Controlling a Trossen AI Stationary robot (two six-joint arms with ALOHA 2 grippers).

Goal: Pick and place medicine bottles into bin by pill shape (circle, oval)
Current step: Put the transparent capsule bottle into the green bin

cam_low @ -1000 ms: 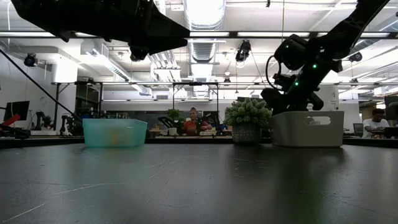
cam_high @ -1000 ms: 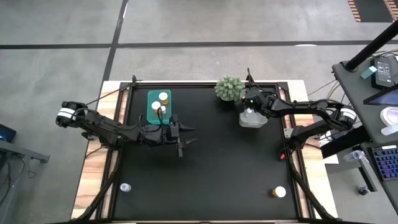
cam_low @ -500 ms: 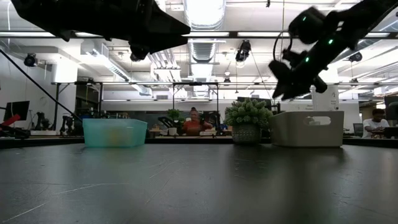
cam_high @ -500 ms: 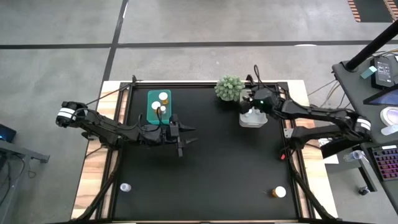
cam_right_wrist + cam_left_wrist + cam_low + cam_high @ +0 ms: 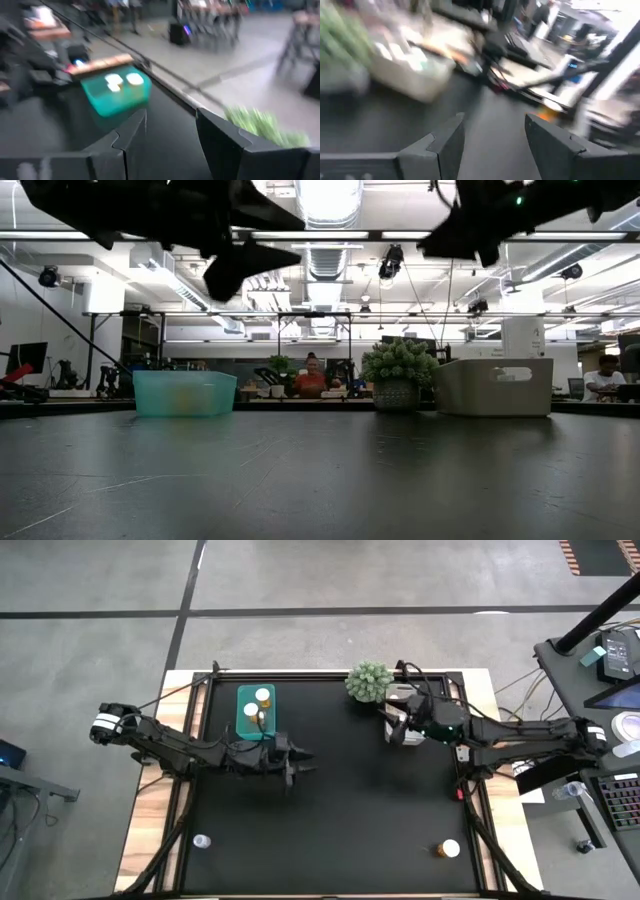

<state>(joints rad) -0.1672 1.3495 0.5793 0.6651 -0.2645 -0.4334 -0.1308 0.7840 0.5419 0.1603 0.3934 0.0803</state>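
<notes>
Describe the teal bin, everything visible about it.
The teal bin is a small rectangular tub of translucent, plastic-looking material, standing upright and open-topped on the black table near its far left edge. Several white-capped medicine bottles sit inside it. The left gripper is beside it, open and empty, not touching. In the low view its walls look frosted.

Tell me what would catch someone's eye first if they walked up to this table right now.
Probably the teal bin at the table's far left, with white-capped medicine bottles inside, and the spiky green plant ball next to the pale bin at the far right. The left gripper hangs open beside the teal bin, the right gripper open over the pale bin. Two loose bottles sit near the front corners.
</notes>
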